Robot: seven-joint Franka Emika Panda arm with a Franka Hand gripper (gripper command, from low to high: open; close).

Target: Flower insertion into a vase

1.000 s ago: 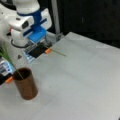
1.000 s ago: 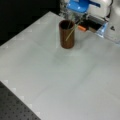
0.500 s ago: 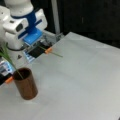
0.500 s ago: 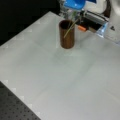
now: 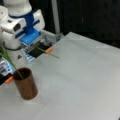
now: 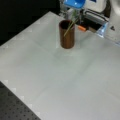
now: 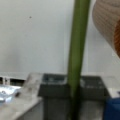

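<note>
The reddish-brown vase [image 5: 25, 84] stands on the white table, toward a front view's left bottom, and shows again at a front view's top [image 6: 67, 33]. A thin green flower stem [image 5: 13, 67] slants out of its mouth, and another is in my gripper [image 6: 74, 12], which hangs just above and behind the rim under the white and blue wrist. The held stem's lower end is outside the vase [image 7: 107, 22]. In the wrist view the stem [image 7: 77, 50] runs straight up past a dark grey finger [image 7: 56, 97], and the gripper is shut on it.
An orange piece [image 5: 48, 50] lies by a dark tray [image 5: 37, 51] at the table's back edge. A second orange piece [image 5: 9, 80] sits left of the vase. Black perforated board [image 6: 15, 110] borders the table.
The arm has shifted a little toward the vase with the stem in its grip. The stem's lower end stays outside the vase, which has not moved.
</note>
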